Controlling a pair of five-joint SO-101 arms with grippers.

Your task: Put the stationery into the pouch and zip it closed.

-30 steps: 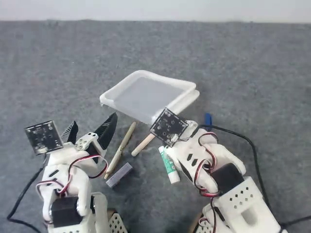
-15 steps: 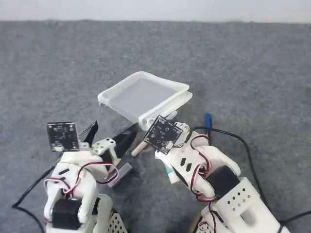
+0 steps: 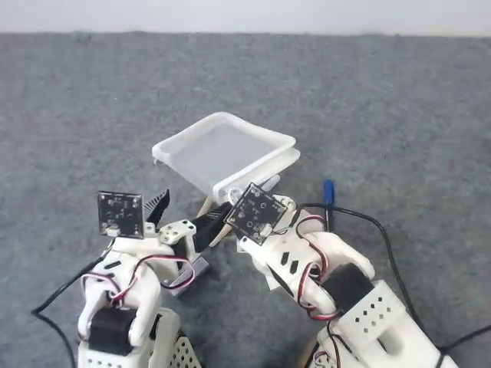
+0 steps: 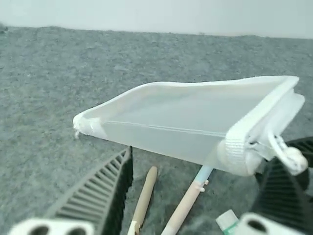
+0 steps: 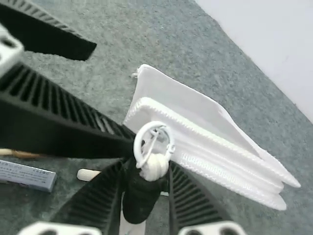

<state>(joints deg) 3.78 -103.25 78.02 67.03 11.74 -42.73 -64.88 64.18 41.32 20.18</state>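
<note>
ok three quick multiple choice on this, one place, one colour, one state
1. Where are the two beige pencils? A inside the pouch B on the grey mat C in an end effector
2. What colour is the pouch? A white B red C black
3. The left end effector is? A open B shut on a pencil C shut on the pouch
Answers: B, both lie on the mat below the pouch; A, its walls are white; A, its fingers stand wide apart.
</note>
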